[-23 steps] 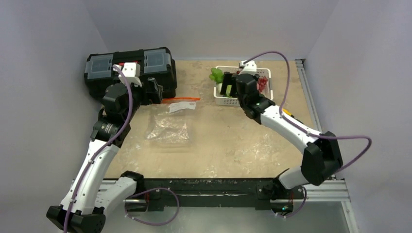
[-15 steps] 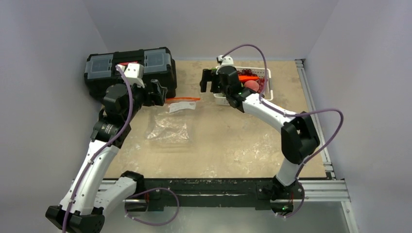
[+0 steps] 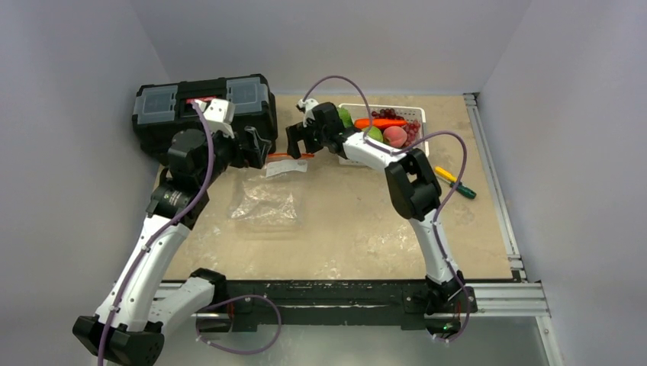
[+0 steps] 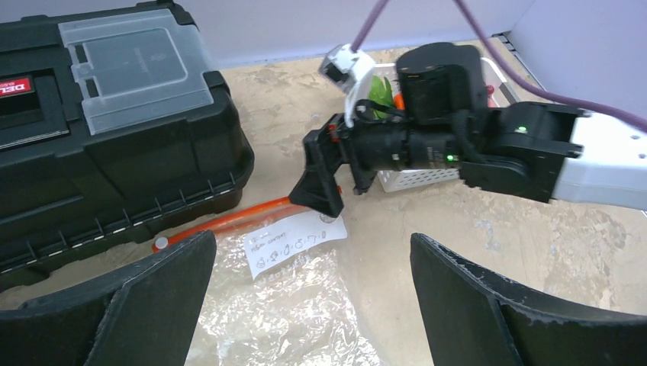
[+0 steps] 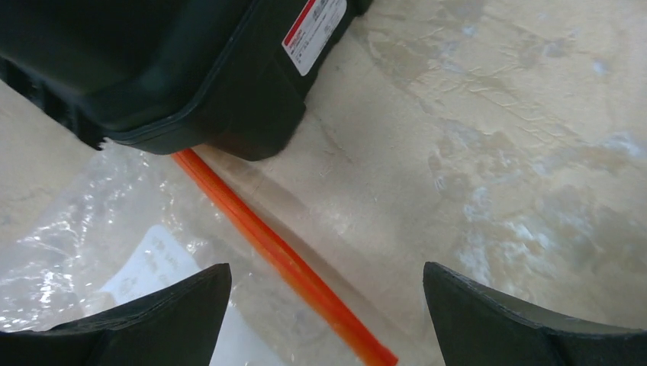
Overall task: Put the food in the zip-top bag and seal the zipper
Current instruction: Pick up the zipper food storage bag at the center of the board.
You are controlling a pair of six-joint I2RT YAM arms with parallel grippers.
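Note:
The clear zip-top bag (image 3: 265,203) lies flat on the table, and no food shows inside it. Its orange-red zipper (image 3: 285,157) and white label (image 3: 286,168) are at the far end. My left gripper (image 3: 256,147) is open, hovering over the bag's left mouth end; the wrist view shows the bag (image 4: 290,313), the zipper (image 4: 229,221) and its white slider (image 4: 160,244). My right gripper (image 3: 297,142) is open just above the zipper's right end, and the strip (image 5: 282,259) passes between its fingers. The food, a carrot (image 3: 379,122), a green piece (image 3: 346,116), a pink round piece (image 3: 394,136) and grapes (image 3: 413,130), sits in the basket.
A black toolbox (image 3: 202,107) stands at the back left, right behind the zipper (image 5: 152,69). The white slotted basket (image 3: 351,159) is at the back centre-right. Two screwdrivers (image 3: 456,183) lie to the right of my right arm.
My right arm has swung left from over the basket to the right end of the bag's zipper. My left gripper has shifted slightly right, toward the bag's mouth.

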